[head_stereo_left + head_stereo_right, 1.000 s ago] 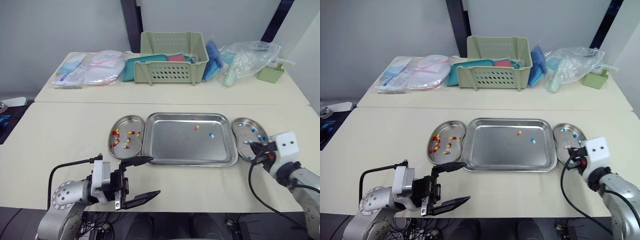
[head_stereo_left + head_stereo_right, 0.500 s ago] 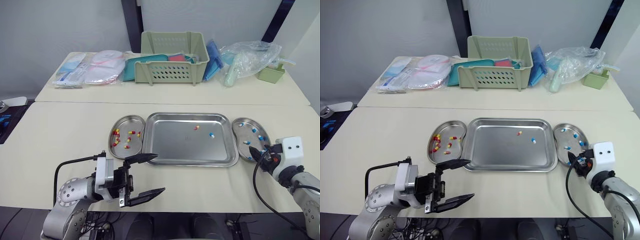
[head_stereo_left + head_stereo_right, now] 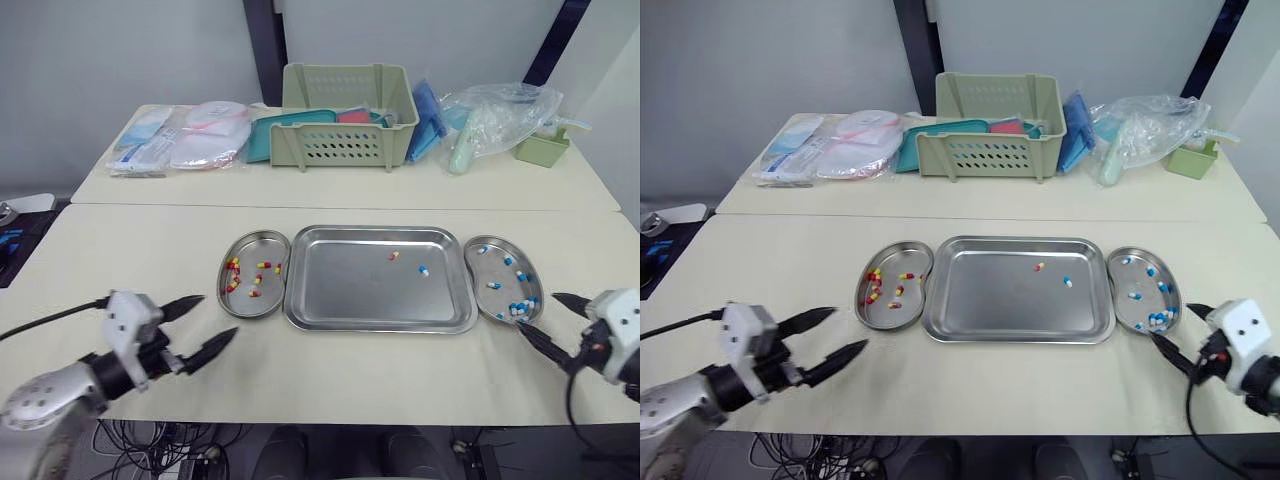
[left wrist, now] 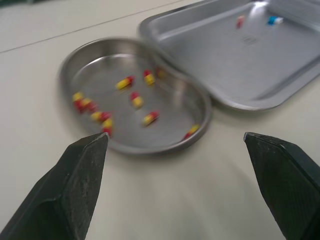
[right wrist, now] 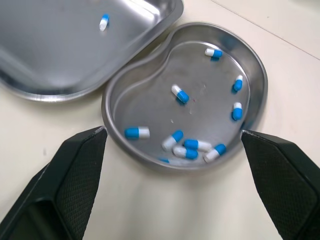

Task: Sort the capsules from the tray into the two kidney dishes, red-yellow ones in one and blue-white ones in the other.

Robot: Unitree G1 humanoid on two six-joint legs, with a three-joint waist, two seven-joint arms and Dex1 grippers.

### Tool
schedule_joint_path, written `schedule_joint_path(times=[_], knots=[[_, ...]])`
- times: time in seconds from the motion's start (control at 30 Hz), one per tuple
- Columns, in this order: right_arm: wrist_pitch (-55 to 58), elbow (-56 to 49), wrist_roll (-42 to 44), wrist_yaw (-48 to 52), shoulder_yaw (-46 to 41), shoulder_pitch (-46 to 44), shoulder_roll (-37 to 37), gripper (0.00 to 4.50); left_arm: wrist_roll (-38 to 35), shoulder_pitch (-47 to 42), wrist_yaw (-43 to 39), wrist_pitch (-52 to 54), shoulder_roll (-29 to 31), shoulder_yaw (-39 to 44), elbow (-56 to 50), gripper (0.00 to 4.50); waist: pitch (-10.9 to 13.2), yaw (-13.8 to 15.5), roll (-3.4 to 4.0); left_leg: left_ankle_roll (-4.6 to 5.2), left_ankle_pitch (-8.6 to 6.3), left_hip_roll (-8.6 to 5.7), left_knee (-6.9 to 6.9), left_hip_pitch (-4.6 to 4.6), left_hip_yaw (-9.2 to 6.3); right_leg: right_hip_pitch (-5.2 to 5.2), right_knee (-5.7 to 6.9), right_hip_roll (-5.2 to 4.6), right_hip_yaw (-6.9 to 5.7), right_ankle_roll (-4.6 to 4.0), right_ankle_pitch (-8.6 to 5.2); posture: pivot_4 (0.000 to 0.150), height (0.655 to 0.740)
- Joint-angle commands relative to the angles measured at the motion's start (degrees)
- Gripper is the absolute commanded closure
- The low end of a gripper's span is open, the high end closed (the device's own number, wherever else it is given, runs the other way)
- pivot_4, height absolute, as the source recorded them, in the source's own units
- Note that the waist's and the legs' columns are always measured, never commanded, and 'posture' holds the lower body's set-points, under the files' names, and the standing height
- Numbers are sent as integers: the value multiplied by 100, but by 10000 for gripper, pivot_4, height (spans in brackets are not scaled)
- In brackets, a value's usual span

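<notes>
The steel tray [image 3: 345,295] lies mid-table and holds one red-yellow capsule [image 3: 393,255] and one blue-white capsule [image 3: 423,269]. Against its left side is a kidney dish [image 3: 224,292] with several red-yellow capsules [image 4: 136,98]. The kidney dish [image 3: 479,281] on its right holds several blue-white capsules [image 5: 179,93]. My left gripper [image 3: 215,317] hangs open and empty near the front edge, left of the left dish. My right gripper [image 3: 537,312] is open and empty just in front of and to the right of the right dish.
On the back table stand a green slotted basket [image 3: 347,115], sealed packets [image 3: 180,135] at the left, a clear plastic bag [image 3: 495,115] and a small green box [image 3: 541,147] at the right. Bare tabletop runs in front of the tray.
My right gripper has opened over the right dish and drawn back toward the front right. My left gripper has swung left, away from the tray's front edge, still open.
</notes>
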Motion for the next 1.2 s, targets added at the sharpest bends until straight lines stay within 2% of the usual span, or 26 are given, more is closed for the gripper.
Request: schedule_joint_path(times=[0.03,0.17,0.27,0.87,0.97,1.07,1.2], knots=[[-631,561,-93,851,-353,353,-456,156,304,78,-381,-422,298,626,939,0,5,2,-9,0,0,0,0,0,0,1,-1,0,-1,-1,-1,1500,7400],[-316,926,175,1437,-625,688,-775,156,572,59,-697,-767,520,841,2073,0,9,1,-15,0,0,0,-1,-1,3,1,-3,-1,1,-1,-1,1500,7400],[-358,1003,128,1545,-719,796,-783,156,667,52,-784,-854,542,867,2456,0,11,1,-20,-1,0,1,-2,-1,1,1,-3,-1,0,-1,-1,1500,7400],[-362,718,86,1400,-833,887,-616,156,655,-265,-461,65,347,481,1545,0,15,1,-27,-2,-1,3,-2,-1,1,2,-2,-2,-1,-1,0,1500,7400],[-336,307,213,1265,-865,870,-424,156,652,-265,-468,92,317,507,1538,0,15,-1,-27,-2,-1,3,-2,-2,1,2,-2,-1,-1,-1,0,1500,7400],[-201,-639,498,838,-500,726,72,156,650,-92,-470,75,190,556,1496,0,15,-3,-26,-2,-1,5,-3,-3,-2,2,-1,-1,-3,-1,-1,1500,7400],[26,-1376,602,421,30,575,449,156,603,150,-373,123,-13,693,1335,0,14,0,-27,-2,0,5,-1,-3,0,2,0,-2,1,0,0,1500,7400]])
